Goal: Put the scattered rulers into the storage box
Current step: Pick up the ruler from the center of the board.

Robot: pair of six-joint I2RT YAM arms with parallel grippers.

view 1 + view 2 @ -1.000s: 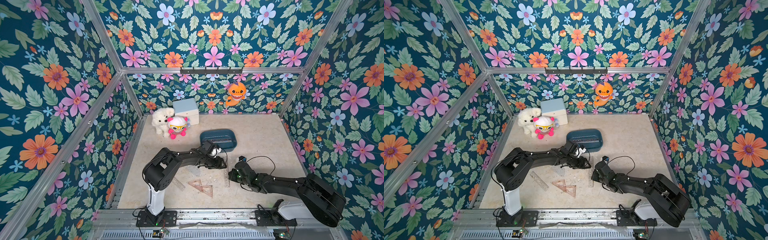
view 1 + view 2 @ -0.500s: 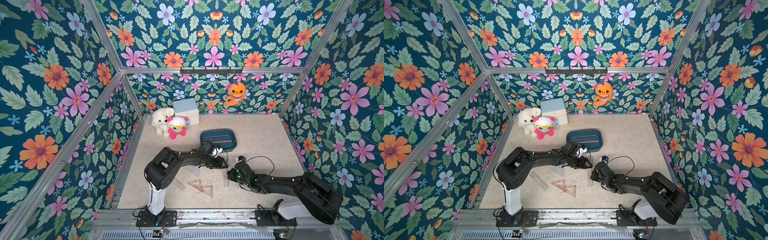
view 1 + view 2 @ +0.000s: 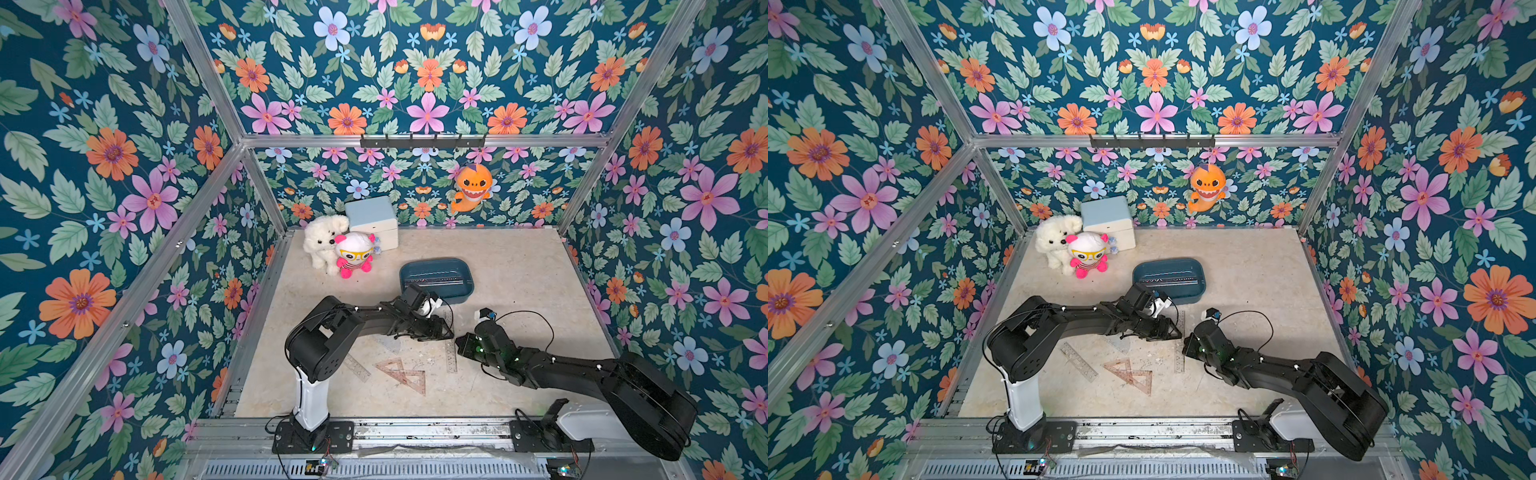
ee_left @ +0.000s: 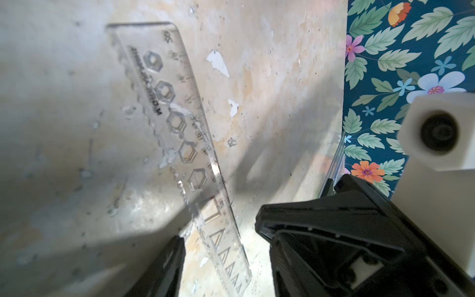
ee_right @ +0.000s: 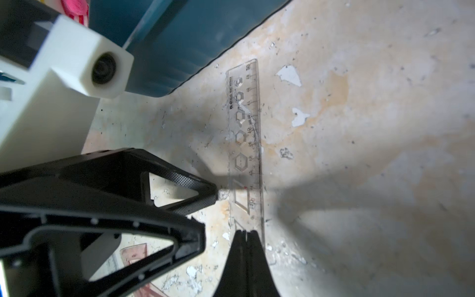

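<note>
Now we straddle ruler (image 4: 190, 144) flat on worktop (image 4: 282, 77): left end effector (image 4: 221, 246) apart, right end effector (image 5: 245, 236) together partway along it. Next: pinch, lift to box (image 3: 436, 278).

Top views bright and sharp; wrist views dim, shadowed, blurry.

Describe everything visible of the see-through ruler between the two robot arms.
The ruler is a straight clear-plastic strip lying on the beige floor, one end near a corner of the teal storage box. A scale is printed along one edge, the other is wavy; hexagon, parallelogram and triangle stencils run down its middle. The shut right fingers seem to touch it partway along; the open left fingers stand beside it.
</note>
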